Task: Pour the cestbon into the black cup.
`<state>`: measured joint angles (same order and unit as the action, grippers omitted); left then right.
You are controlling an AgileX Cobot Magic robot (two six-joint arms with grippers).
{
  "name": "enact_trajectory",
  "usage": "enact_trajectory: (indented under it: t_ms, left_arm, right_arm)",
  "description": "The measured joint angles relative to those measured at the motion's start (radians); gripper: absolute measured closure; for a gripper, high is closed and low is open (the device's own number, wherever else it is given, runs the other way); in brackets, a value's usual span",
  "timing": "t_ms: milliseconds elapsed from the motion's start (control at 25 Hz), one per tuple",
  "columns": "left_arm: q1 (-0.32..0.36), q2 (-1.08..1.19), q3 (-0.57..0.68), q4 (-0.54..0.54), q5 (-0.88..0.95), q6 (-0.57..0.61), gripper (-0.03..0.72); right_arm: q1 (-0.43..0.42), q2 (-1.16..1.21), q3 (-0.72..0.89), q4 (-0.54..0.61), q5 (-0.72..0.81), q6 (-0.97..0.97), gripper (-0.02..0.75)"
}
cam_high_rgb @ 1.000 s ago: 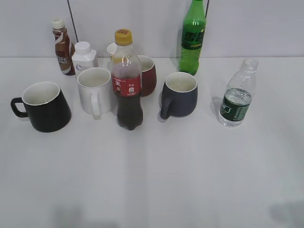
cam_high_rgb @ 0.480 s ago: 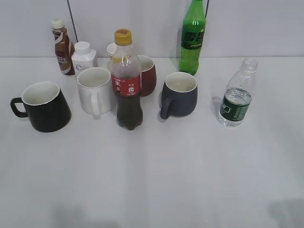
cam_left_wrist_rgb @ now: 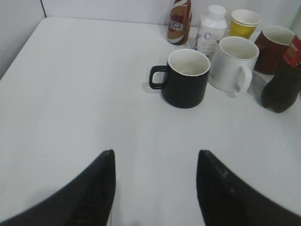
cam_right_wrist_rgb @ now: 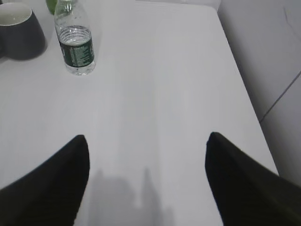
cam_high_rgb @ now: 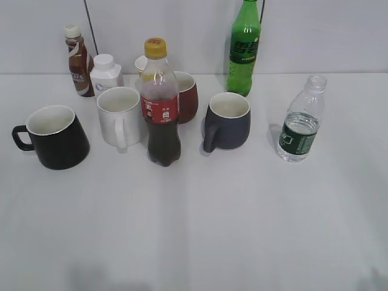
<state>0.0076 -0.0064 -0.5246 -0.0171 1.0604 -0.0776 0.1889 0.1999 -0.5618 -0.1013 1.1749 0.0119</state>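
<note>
The cestbon, a small clear uncapped bottle with a dark green label, stands upright at the right of the table; it also shows at the upper left of the right wrist view. The black cup, with white interior and handle to its left, stands at the left; it also shows in the left wrist view. My left gripper is open and empty, well short of the cup. My right gripper is open and empty, well short of the bottle. Neither gripper shows in the exterior view.
A cola bottle stands at centre front, with a white mug, a dark red mug and a blue-grey mug around it. A green soda bottle, a coffee bottle and a white jar stand at the back.
The exterior view has shifted slightly; the objects keep their places on the table. The shadow at the lower right corner has shrunk toward the corner.
</note>
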Motion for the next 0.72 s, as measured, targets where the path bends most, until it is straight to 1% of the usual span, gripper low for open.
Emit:
enact_trajectory:
  t_ms: [280,320,560,720]
  left_arm:
    - [0.0,0.0,0.0,-0.001,0.001,0.0,0.261]
    - [0.0,0.0,0.0,-0.001,0.001,0.0,0.261]
    - [0.0,0.0,0.0,-0.001,0.001,0.0,0.263]
    - [0.0,0.0,0.0,-0.001,0.001,0.0,0.283]
  right_arm:
    - [0.0,0.0,0.0,0.0,0.0,0.0,0.148]
    - [-0.088,-0.209,0.05,-0.003,-0.136,0.0,0.149]
    - [-0.088,-0.209,0.05,-0.003,-0.136,0.0,0.149]
    - [-0.088,-0.209,0.05,-0.003,-0.136,0.0,0.149]
